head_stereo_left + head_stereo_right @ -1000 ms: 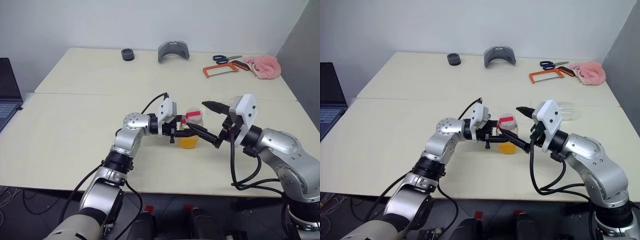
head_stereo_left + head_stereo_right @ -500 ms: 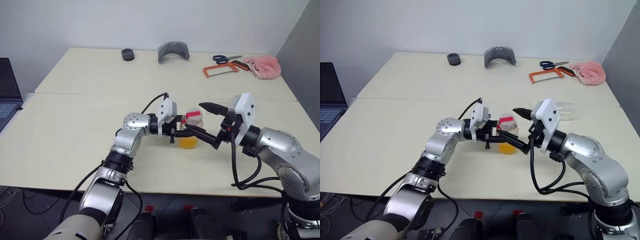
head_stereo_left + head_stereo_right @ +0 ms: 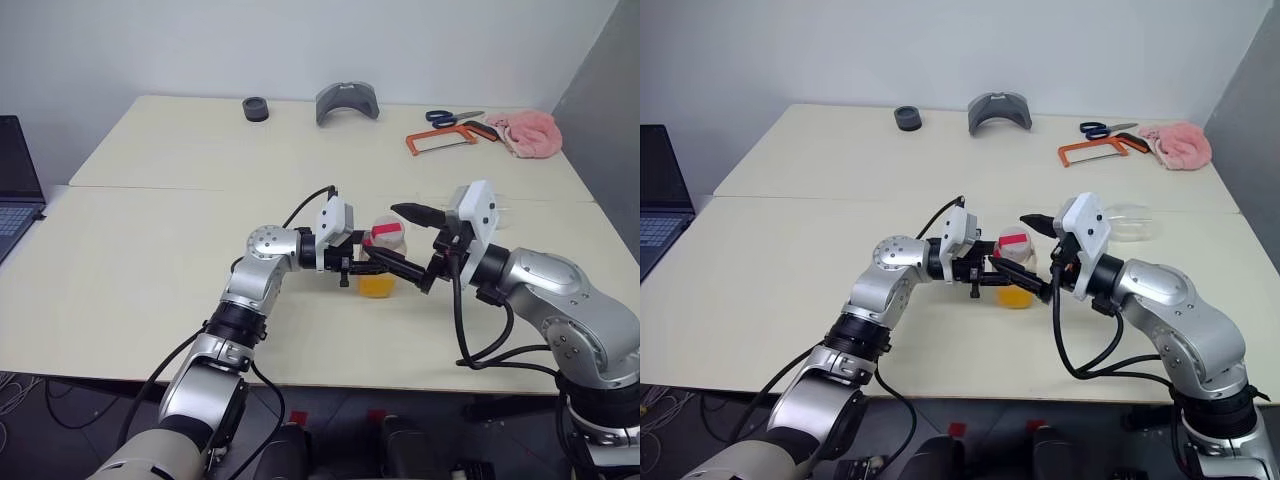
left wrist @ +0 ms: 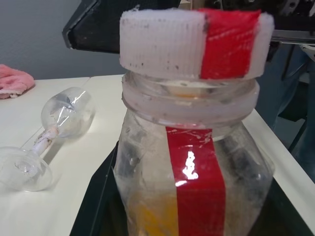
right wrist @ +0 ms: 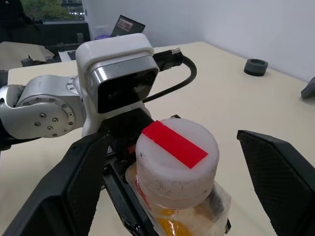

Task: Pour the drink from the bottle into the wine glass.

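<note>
Capped plastic bottle (image 3: 383,258) clamped in left jaws, between spread right jaws.

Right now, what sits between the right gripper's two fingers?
The bottle's cap sits between the open right gripper's fingers, untouched, seen in the right wrist view.

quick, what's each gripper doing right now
Left gripper: shut on the bottle.
Right gripper: open, fingers on either side of the bottle's cap, not gripping it.
</note>
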{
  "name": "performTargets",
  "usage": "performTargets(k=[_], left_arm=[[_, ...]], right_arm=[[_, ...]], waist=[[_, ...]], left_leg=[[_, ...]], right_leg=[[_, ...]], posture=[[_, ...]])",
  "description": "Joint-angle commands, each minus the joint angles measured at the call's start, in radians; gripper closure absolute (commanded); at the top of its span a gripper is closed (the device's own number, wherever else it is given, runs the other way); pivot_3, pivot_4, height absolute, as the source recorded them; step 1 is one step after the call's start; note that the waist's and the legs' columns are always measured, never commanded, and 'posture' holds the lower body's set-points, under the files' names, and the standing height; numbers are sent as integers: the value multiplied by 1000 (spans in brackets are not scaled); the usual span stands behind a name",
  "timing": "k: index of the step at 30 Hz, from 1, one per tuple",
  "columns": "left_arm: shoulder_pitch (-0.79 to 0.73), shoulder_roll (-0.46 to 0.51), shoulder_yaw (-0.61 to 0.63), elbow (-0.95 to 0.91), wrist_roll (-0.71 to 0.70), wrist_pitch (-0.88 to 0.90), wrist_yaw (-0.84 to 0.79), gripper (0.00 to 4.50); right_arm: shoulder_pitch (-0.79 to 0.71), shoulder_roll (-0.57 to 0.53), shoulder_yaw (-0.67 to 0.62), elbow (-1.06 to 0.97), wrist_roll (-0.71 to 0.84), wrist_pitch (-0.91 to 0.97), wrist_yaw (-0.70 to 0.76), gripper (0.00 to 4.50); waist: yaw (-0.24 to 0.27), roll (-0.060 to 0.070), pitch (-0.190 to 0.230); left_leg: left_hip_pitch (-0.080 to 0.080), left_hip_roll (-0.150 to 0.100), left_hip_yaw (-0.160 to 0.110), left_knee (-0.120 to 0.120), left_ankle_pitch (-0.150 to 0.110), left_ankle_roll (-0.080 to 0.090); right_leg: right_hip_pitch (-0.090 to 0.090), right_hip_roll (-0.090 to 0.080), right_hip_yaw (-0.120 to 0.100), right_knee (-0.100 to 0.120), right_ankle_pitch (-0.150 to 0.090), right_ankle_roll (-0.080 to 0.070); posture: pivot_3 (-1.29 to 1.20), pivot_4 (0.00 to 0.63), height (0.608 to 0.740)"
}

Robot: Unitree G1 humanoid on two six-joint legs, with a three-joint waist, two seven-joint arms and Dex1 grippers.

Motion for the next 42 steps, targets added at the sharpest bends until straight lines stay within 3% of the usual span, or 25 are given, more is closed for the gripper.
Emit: performTargets(k=[1,6,7,15,23,30,36,42], left_arm=[[-13,-3,9,-26,-12,-16,2,2806],[-9,-3,8,-29,-13,-15,1,2806],[-9,-3,8,-30,-13,-14,1,2806],[-5,-5,6,-34,-15,-13,2,2807],[0,-4,6,-39,-15,-9,8,2809],[8,1,13,-41,-15,-8,25,2809],[25,4,15,-64,-25,4,35,2809],[22,10,22,-67,-30,13,33,2809]], right_arm=[[-24,14,-7,-18,-7,-32,0,726],[-16,24,-14,-27,-5,-39,2,2517],[-14,24,-15,-29,-3,-40,3,2682],[-3,73,-73,-38,120,-8,6,2674],[-2,-5,21,-49,-127,-197,32,2759],[42,60,-167,-95,42,-135,-64,2765],[369,85,-329,-11,-26,-184,-130,2765],[577,122,-319,133,-142,-224,-177,2765]], waist=[[0,0,0],[0,0,0],[0,0,0],[0,0,0],[0,0,0],[1,0,0],[9,0,0],[-3,1,-1]], left_leg=[[0,0,0,0,0,0],[0,0,0,0,0,0],[0,0,0,0,0,0],[0,0,0,0,0,0],[0,0,0,0,0,0],[0,1,-1,0,0,0],[-1,0,-1,0,0,0],[2,-1,3,0,0,0]], right_leg=[[0,0,0,0,0,0],[0,0,0,0,0,0],[0,0,0,0,0,0],[0,0,0,0,0,0],[0,0,0,0,0,0],[0,-1,0,0,0,0],[1,-1,-1,-1,0,0],[1,0,3,1,0,0]], posture=[[0,150,740],[0,150,740],[0,150,740],[0,150,740],[0,150,740],[0,150,740],[0,150,740],[0,150,740]])
